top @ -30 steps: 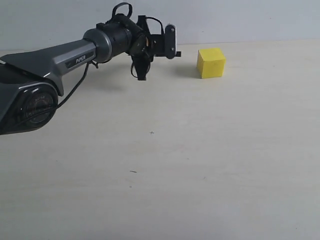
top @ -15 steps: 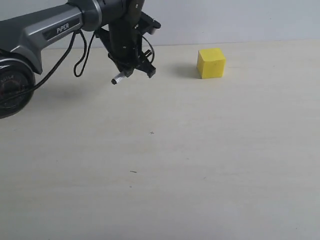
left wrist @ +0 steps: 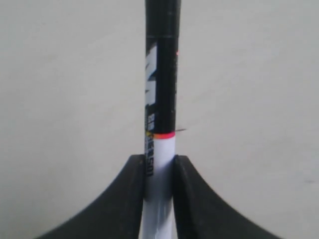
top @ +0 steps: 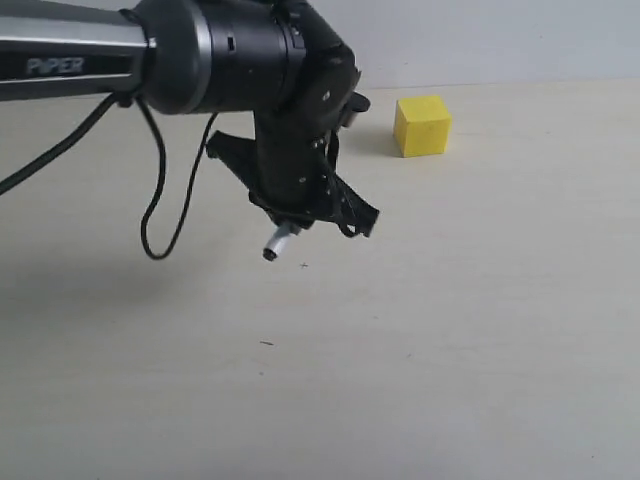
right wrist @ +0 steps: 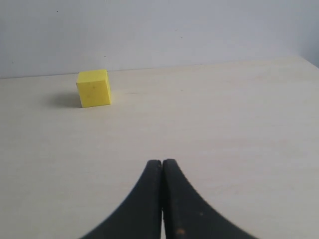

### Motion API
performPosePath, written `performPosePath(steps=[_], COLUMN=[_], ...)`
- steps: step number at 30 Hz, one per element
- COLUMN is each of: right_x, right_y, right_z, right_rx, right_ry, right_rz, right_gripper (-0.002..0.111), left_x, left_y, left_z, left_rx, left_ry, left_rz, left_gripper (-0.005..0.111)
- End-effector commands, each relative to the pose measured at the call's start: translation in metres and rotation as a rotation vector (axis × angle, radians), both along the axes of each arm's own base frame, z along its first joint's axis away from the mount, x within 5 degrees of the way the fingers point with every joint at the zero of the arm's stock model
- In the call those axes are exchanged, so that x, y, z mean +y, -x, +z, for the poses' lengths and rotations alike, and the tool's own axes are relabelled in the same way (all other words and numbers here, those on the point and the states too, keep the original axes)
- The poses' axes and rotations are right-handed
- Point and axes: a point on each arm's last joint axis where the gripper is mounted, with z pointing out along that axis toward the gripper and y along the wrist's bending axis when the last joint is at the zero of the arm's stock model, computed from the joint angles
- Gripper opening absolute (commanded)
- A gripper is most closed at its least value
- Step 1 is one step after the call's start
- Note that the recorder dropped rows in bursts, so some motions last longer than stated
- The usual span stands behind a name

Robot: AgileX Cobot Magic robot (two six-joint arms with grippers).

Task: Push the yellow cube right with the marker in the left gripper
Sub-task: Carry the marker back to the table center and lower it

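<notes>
The yellow cube rests on the table at the back, right of centre, and it also shows in the right wrist view as the yellow cube. My left gripper hangs above the table's middle, nearer the camera and left of the cube, well apart from it. It is shut on the marker, pinching the white barrel while the black half points away from the fingers. Only the marker's white end shows below the gripper in the exterior view. My right gripper is shut on nothing, high over the table.
A pale wooden table meets a light wall at the back. A black cable loops down from the left arm. Tiny dark specks mark the tabletop.
My left arm has swung from the back, left of the cube, toward the camera and higher, turning the marker as it went. The cube has stayed put.
</notes>
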Motion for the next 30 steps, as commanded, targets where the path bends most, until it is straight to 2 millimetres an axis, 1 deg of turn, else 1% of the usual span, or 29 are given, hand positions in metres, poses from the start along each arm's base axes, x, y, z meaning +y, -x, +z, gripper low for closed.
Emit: performPosePath(steps=[1, 3, 5, 6, 7, 8, 9, 12, 14, 16, 18, 20, 25, 30], right_x=[0.0, 0.0, 0.0, 0.0, 0.0, 0.0, 0.0, 0.0, 0.0, 0.0, 0.0, 0.0, 0.0, 0.0], right_y=[0.0, 0.0, 0.0, 0.0, 0.0, 0.0, 0.0, 0.0, 0.0, 0.0, 0.0, 0.0, 0.0, 0.0], right_z=[0.0, 0.0, 0.0, 0.0, 0.0, 0.0, 0.0, 0.0, 0.0, 0.0, 0.0, 0.0, 0.0, 0.0], right_rx=[-0.006, -0.006, -0.006, -0.006, -0.006, -0.006, -0.006, -0.006, -0.006, -0.006, -0.006, -0.006, -0.006, -0.006], right_ry=[0.01, 0.01, 0.01, 0.01, 0.01, 0.01, 0.01, 0.01, 0.01, 0.01, 0.01, 0.01, 0.01, 0.01], right_rz=[0.002, 0.002, 0.002, 0.002, 0.002, 0.002, 0.002, 0.002, 0.002, 0.002, 0.002, 0.002, 0.002, 0.002], right_gripper=[0.0, 0.0, 0.0, 0.0, 0.0, 0.0, 0.0, 0.0, 0.0, 0.0, 0.0, 0.0, 0.0, 0.0], left_x=[0.002, 0.007, 0.013, 0.013, 0.011, 0.009, 0.003, 0.003, 0.014, 0.021, 0.024, 0.02, 0.015, 0.016], left_y=[0.032, 0.042, 0.049, 0.049, 0.048, 0.046, 0.042, 0.025, 0.005, -0.008, -0.016, -0.021, -0.025, -0.027], left_z=[-0.001, -0.006, -0.009, -0.01, -0.009, -0.009, -0.007, -0.005, -0.014, -0.021, -0.026, -0.033, -0.048, -0.063], left_rx=[-0.033, 0.022, 0.084, 0.086, 0.077, 0.067, 0.045, 0.066, 0.098, 0.116, 0.126, 0.156, 0.179, 0.195], left_ry=[0.204, 0.198, 0.147, 0.151, 0.204, 0.243, 0.313, 0.348, 0.29, 0.277, 0.267, 0.266, 0.244, 0.21], left_rz=[0.158, 0.212, 0.267, 0.291, 0.376, 0.398, 0.394, 0.464, 0.549, 0.597, 0.575, 0.527, 0.513, 0.519], left_gripper=[0.0, 0.0, 0.0, 0.0, 0.0, 0.0, 0.0, 0.0, 0.0, 0.0, 0.0, 0.0, 0.0, 0.0])
